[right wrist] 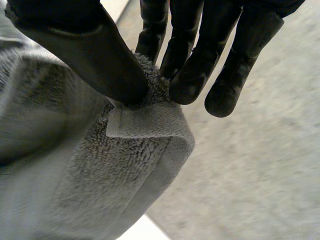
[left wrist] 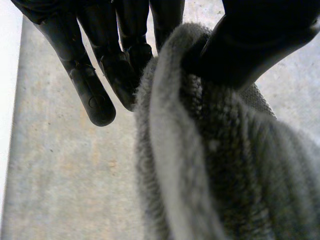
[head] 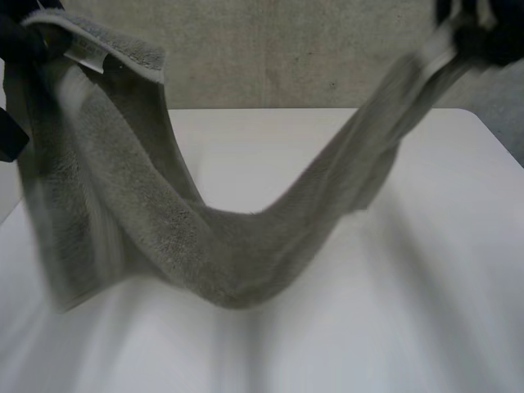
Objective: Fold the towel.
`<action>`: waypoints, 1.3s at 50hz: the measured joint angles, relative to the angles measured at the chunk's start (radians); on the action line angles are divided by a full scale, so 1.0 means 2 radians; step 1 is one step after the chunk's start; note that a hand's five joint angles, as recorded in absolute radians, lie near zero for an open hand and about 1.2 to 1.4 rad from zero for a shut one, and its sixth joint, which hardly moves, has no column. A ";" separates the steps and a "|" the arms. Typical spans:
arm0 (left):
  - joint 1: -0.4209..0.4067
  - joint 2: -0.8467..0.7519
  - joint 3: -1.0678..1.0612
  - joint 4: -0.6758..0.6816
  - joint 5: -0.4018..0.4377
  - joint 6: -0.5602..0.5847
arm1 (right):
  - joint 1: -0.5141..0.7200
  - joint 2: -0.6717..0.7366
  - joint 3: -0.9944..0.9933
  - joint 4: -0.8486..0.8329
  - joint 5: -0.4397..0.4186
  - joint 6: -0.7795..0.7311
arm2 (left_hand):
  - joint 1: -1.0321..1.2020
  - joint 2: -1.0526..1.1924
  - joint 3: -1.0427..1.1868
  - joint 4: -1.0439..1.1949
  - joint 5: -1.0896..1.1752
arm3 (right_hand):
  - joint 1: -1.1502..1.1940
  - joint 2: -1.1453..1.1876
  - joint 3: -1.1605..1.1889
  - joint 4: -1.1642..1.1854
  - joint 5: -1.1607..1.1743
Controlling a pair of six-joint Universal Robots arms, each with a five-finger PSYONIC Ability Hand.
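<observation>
A grey-green towel [head: 221, 246] hangs in a sagging arc above the white table [head: 393, 311], held up at both ends. My left hand [head: 20, 37] is high at the far left, and in its wrist view the left hand [left wrist: 120, 55] pinches the towel [left wrist: 215, 165] edge between thumb and fingers. At the far right my right hand [head: 483, 33] holds the other end. In its wrist view the right hand [right wrist: 195, 60] pinches a hemmed corner of the towel [right wrist: 100, 170] against its thumb. The towel's lowest fold hangs well clear of the table.
A concrete wall [head: 311, 57] rises behind the table's far edge. Bare white tabletop lies in front of and to the right of the hanging towel.
</observation>
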 measured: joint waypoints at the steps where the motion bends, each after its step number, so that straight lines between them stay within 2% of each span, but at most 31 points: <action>1: 0.003 0.000 0.011 -0.020 0.006 -0.010 | -0.008 0.000 -0.016 0.009 -0.004 0.001 | 0.000 0.000 0.000 0.000 0.000 | 0.000 0.000 0.000 0.000 0.000; 8: 0.040 -0.042 0.028 -0.076 0.022 -0.050 | -0.026 0.030 -0.032 0.022 -0.016 -0.012 | 0.000 0.000 0.000 0.000 0.000 | 0.000 0.000 0.001 0.000 0.000; 12: 0.065 -0.112 0.012 -0.083 0.023 -0.060 | -0.022 0.068 -0.014 0.019 -0.014 -0.039 | 0.000 0.000 0.000 0.000 0.000 | 0.000 0.000 0.001 0.000 0.000; 16: 0.072 -0.180 0.003 -0.081 0.022 -0.061 | -0.006 0.106 -0.006 0.017 -0.007 -0.067 | 0.000 0.000 0.000 0.000 0.000 | 0.000 0.000 0.001 0.000 0.000; 20: 0.071 -0.262 0.009 -0.078 0.021 -0.059 | 0.023 0.158 -0.005 0.012 0.014 -0.091 | 0.000 0.001 0.000 0.000 0.000 | 0.000 0.000 0.001 0.000 0.000; 24: 0.066 -0.353 0.043 -0.073 0.017 -0.058 | 0.062 0.217 -0.006 -0.014 0.062 -0.110 | -0.007 -0.037 -0.030 -0.040 -0.005 | 0.000 0.000 0.001 0.000 0.000; 25: 0.066 -0.364 0.049 -0.072 0.017 -0.058 | 0.068 0.226 -0.006 -0.021 0.071 -0.112 | -0.028 -0.063 -0.056 -0.067 -0.028 | 0.000 0.000 0.001 0.000 0.000; 29: 0.064 -0.430 0.100 -0.069 0.013 -0.058 | 0.098 0.281 -0.005 -0.082 0.131 -0.127 | -0.353 -0.391 -0.379 -0.392 -0.370 | 0.001 0.000 0.001 0.000 0.000; 31: 0.063 -0.446 0.118 -0.069 0.011 -0.058 | 0.105 0.297 -0.003 -0.105 0.150 -0.131 | -0.462 -0.497 -0.487 -0.492 -0.476 | 0.001 0.000 0.001 0.000 0.000; 32: 0.064 -0.453 0.129 -0.069 0.009 -0.058 | 0.109 0.307 -0.002 -0.121 0.161 -0.133 | -0.501 -0.537 -0.525 -0.535 -0.522 | 0.001 0.000 0.001 0.000 0.000; 34: 0.065 -0.459 0.141 -0.069 0.006 -0.058 | 0.113 0.319 0.000 -0.140 0.175 -0.135 | -0.508 -0.549 -0.543 -0.550 -0.536 | 0.001 0.000 0.001 0.000 0.000; 42: 0.077 -0.388 0.108 -0.059 -0.005 -0.049 | 0.118 0.330 0.029 -0.172 0.194 -0.136 | -0.508 -0.550 -0.544 -0.550 -0.536 | 0.001 0.000 0.001 0.000 0.000; 47: 0.085 -0.311 0.029 -0.033 0.016 -0.010 | 0.117 0.322 0.055 -0.179 0.192 -0.136 | -0.508 -0.550 -0.544 -0.550 -0.536 | 0.001 0.000 0.001 0.000 0.000; 49: 0.087 -0.284 -0.005 -0.023 0.033 0.019 | 0.117 0.318 0.065 -0.182 0.191 -0.136 | -0.508 -0.550 -0.544 -0.550 -0.536 | 0.001 0.000 0.001 0.000 0.000; 51: 0.089 -0.242 -0.065 -0.012 0.071 0.082 | 0.115 0.313 0.081 -0.189 0.189 -0.136 | -0.508 -0.550 -0.544 -0.550 -0.536 | 0.001 0.000 0.001 0.000 0.000; 58: 0.095 -0.165 -0.196 -0.002 0.147 0.251 | 0.113 0.302 0.111 -0.210 0.187 -0.137 | -0.508 -0.550 -0.544 -0.550 -0.536 | 0.001 0.000 0.001 0.000 0.000; 60: 0.098 -0.156 -0.213 -0.003 0.153 0.276 | 0.113 0.301 0.113 -0.212 0.187 -0.137 | -0.508 -0.550 -0.544 -0.550 -0.535 | 0.001 0.000 0.001 0.000 0.000; 62: 0.104 -0.140 -0.250 -0.004 0.162 0.328 | 0.113 0.300 0.118 -0.216 0.186 -0.138 | -0.507 -0.549 -0.543 -0.550 -0.534 | 0.001 0.000 0.001 0.000 0.000; 65: 0.108 -0.133 -0.272 -0.007 0.164 0.359 | 0.113 0.300 0.120 -0.216 0.186 -0.139 | -0.499 -0.540 -0.534 -0.543 -0.514 | 0.001 0.000 0.001 0.000 0.000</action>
